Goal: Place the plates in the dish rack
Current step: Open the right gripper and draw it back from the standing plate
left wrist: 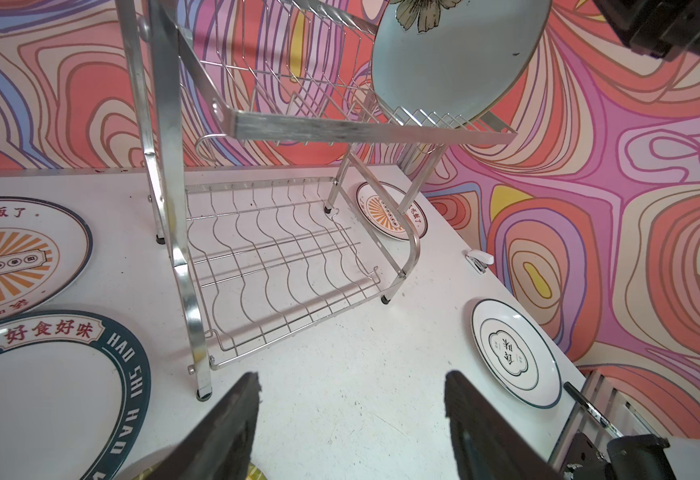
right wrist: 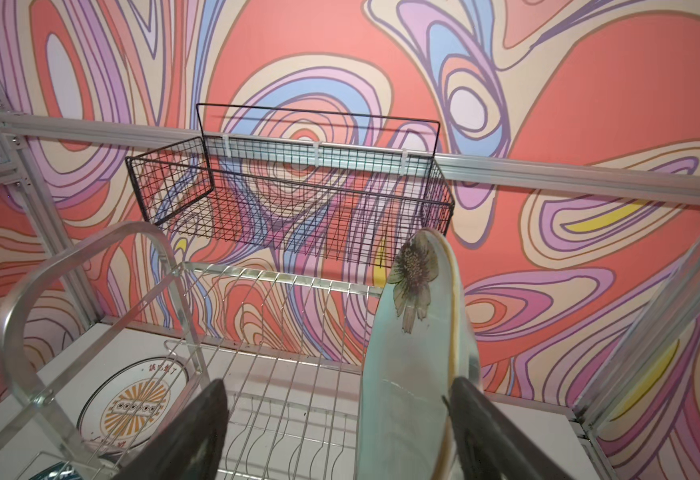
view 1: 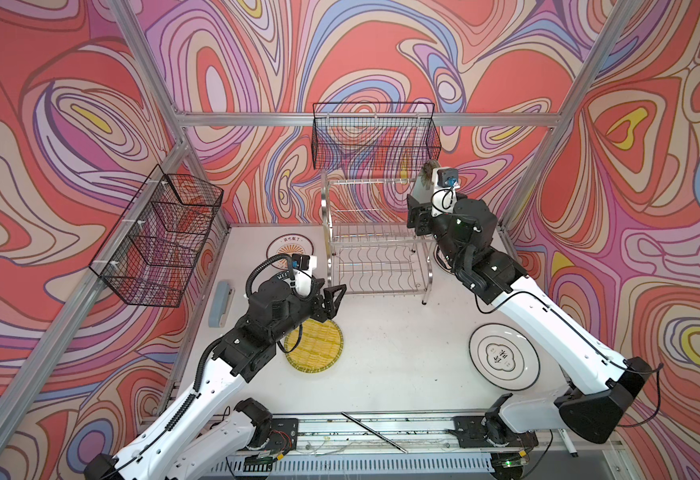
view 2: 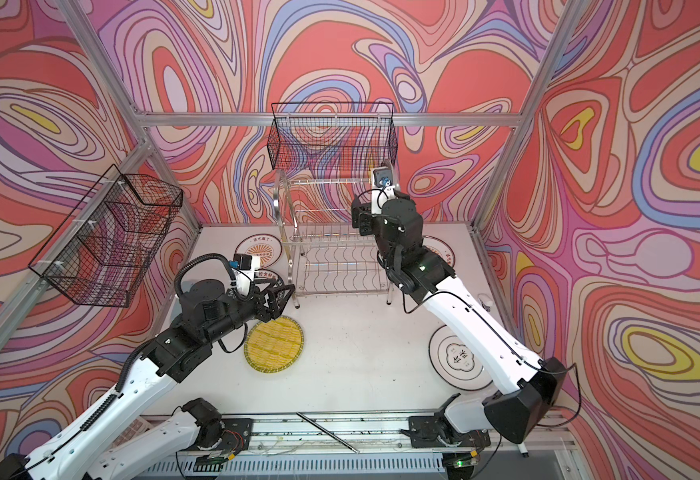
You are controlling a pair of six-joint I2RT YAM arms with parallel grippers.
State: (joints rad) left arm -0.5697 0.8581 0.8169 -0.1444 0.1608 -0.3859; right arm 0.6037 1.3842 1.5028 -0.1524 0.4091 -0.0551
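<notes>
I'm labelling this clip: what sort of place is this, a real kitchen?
Probably a robot test booth, not a kitchen: two robot arms inside a metal frame with swirly printed walls, and a dish rack and plates set out on a white table.

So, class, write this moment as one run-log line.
aqua plate: on edge in dish rack upper tier | right end effector: open, straddling plate | left end effector: open, empty
</notes>
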